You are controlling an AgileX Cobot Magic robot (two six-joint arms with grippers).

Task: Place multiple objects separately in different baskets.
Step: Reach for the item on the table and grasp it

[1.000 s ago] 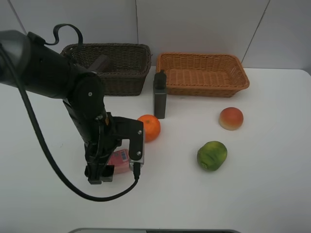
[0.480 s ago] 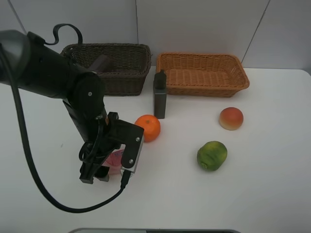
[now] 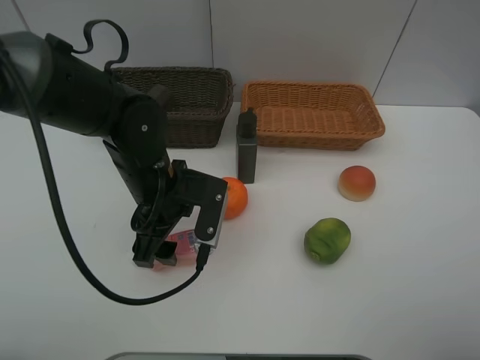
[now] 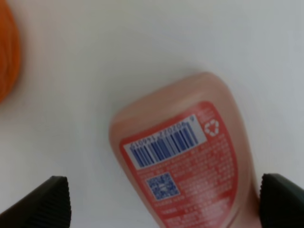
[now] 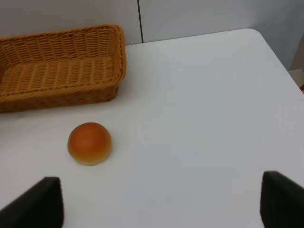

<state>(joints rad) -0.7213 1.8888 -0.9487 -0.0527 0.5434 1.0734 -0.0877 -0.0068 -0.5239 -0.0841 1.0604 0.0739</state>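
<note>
left gripper (image 4: 164, 203) spread wide, straddling the pink squeeze bottle (image 4: 178, 152) lying on the table (image 4: 95, 66) near the orange (image 4: 6, 52).

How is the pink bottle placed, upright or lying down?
Lying down: the pink bottle rests flat on the white table, its barcode label facing up.

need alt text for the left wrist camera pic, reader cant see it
A pink squeeze bottle lies on the white table, barcode label up, between the two dark fingertips of the open left gripper. The edge of an orange shows at the frame's border.
</note>
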